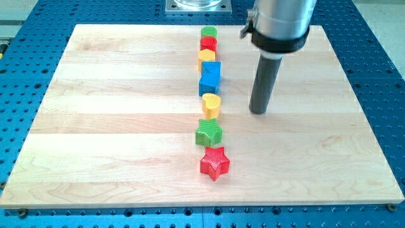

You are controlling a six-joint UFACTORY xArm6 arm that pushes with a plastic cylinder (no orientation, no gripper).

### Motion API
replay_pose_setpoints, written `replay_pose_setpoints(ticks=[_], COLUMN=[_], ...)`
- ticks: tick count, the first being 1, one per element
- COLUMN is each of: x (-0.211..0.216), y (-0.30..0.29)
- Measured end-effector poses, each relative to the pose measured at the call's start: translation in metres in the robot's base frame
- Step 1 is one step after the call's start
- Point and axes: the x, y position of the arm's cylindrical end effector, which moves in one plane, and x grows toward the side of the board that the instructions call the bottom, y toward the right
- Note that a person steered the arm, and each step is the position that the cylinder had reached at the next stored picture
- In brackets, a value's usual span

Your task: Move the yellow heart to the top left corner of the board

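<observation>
While apparently untouched, yellow heart (211, 104) sits left of my tip (259, 111).

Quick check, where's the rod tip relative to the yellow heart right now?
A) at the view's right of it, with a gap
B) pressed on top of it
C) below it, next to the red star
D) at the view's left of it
A: my tip sits at the view's right of the yellow heart, with bare board showing between them, so no contact.
</observation>
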Motion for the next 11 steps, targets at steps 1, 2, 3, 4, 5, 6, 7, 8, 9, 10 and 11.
replay_pose_setpoints(ticks=[1, 2, 3, 4, 5, 6, 7, 8, 9, 10, 11], x=[0.001, 0.002, -0.040, -0.065, -0.032, -0.098, -0.149, -0.145, -0.191, -0.203, -0.201], y=[-0.051, -0.111, -0.160, -0.224, -0.232, -0.277, -0.295, -0.264, -0.279, -0.300, -0.290])
